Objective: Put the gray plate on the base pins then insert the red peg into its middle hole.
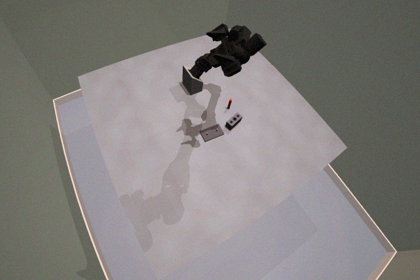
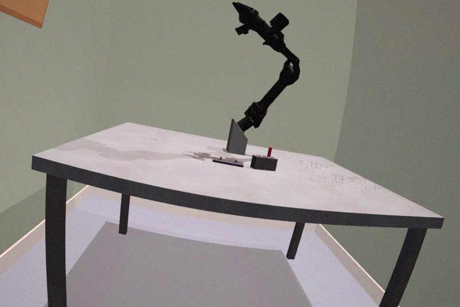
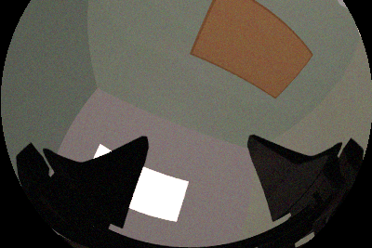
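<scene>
The gray plate [image 1: 232, 125] [image 2: 264, 163] is a thick block with three holes in its top. It stands on the table beside the base, apart from it. The base [image 1: 211, 136] [image 2: 227, 162] is a thin flat slab with two short upright pins, both bare. The red peg [image 1: 229, 104] [image 2: 269, 151] stands upright behind the plate, clear of it in the top view; the plate hides its lower end in the exterior view. My gripper [image 1: 210, 44] [image 2: 234, 3] [image 3: 199, 142] is open and empty, raised high above the table and pointing up and away from all three.
The arm's wedge-shaped mount [image 1: 192, 85] [image 2: 237, 140] stands on the table [image 1: 262, 154] [image 2: 172, 177] behind the base. The arm's shadow falls across the table and touches the base's edge. The wrist view shows walls and an orange panel [image 3: 251, 41], with no task object.
</scene>
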`<action>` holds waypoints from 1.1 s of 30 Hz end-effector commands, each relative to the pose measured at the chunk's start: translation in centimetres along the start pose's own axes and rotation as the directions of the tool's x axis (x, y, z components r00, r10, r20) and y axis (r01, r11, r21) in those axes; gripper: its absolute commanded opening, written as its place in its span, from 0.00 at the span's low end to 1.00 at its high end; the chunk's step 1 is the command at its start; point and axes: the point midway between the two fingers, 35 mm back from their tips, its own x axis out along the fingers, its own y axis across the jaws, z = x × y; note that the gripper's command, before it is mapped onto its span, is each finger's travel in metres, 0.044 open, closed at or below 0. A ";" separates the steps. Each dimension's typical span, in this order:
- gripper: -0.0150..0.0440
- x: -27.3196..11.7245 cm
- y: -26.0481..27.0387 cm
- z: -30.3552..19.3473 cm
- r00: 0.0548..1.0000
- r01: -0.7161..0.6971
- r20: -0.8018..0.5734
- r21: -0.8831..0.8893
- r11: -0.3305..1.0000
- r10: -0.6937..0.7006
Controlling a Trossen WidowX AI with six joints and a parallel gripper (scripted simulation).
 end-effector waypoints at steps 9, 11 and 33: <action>1.00 -4.3 -8.3 4.8 0.914 0.400 0.161 -0.517 0.757 -0.373; 1.00 -6.2 -10.4 6.6 0.853 0.498 0.230 -0.626 0.600 -0.468; 1.00 -36.7 -13.7 22.2 -0.350 -0.022 0.804 -0.520 -0.854 -0.481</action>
